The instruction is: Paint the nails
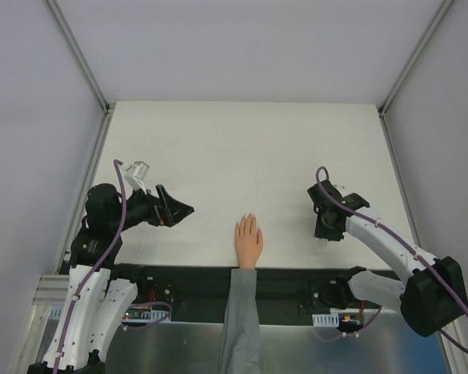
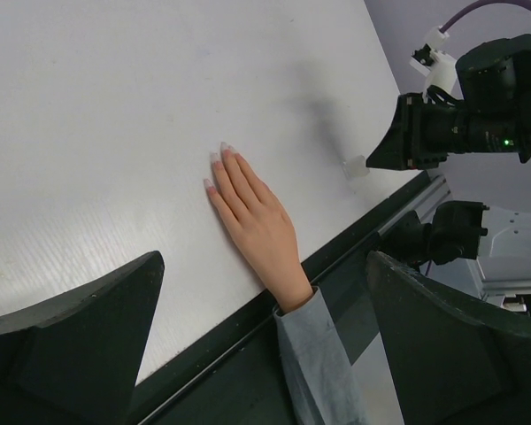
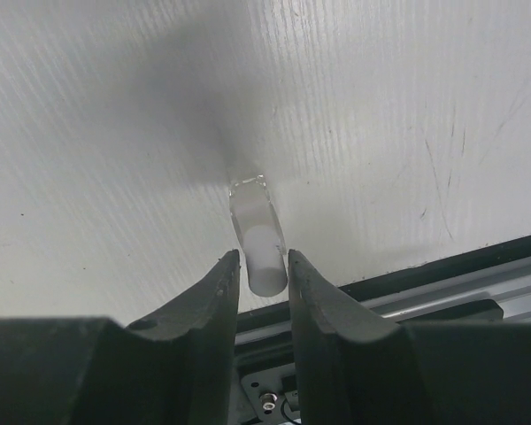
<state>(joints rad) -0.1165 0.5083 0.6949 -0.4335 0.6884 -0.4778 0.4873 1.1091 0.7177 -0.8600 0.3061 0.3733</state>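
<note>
My right gripper (image 3: 264, 270): clamped on small clear white-capped bottle (image 3: 258, 232), white table (image 1: 242, 148) near edge, right | my left gripper (image 1: 178, 204): spread | tiny pinkish nails (image 2: 219, 152): peach hand (image 1: 248, 241), near-edge middle | bottle likely light, slick; hold cap.

I count one table (image 1: 242, 140) and two arms, the left arm (image 1: 101, 257) and the right arm (image 1: 390, 245). There are two grippers, the left gripper (image 1: 179, 209) and the right gripper (image 1: 325, 232). At the table's near edge lies one peach hand (image 1: 248, 240) in one grey sleeve (image 1: 240, 319). Near that edge is also one small clear bottle (image 3: 258, 243). Of the nails (image 2: 223, 147) I can pick out four.
</note>
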